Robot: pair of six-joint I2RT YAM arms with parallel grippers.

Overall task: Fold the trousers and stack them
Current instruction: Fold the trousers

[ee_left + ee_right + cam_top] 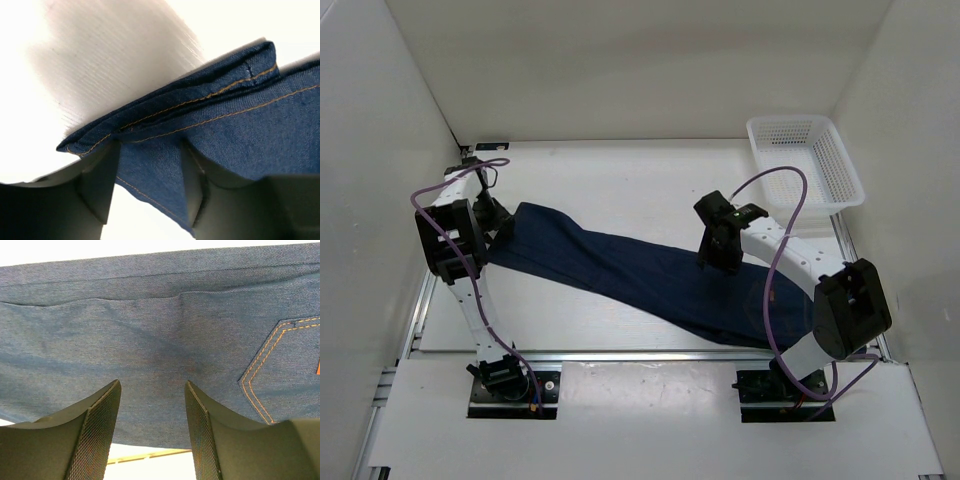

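Trousers (640, 270) beneath left gripper (150, 150) at hem (175, 107), right gripper (152, 385) seemingly above seat (150, 340), jaws apart.

We look down from above, behind the arm bases (515, 382); our wrist cams sit close over the trousers (620, 265), shared by all views.

Bright, even light from above fills the top view. The white counter (620, 180) carries only faint shadows, and the trousers (620, 265) read as a dark mass with little fold detail. In the left wrist view the counter blows out to glare at 9 and 1 o'clock (a grey shadow band runs between), while the stitching stays sharp. The left claw (150, 145) and right claw (152, 384) sit dark and slightly soft at 6 o'clock in their own views.
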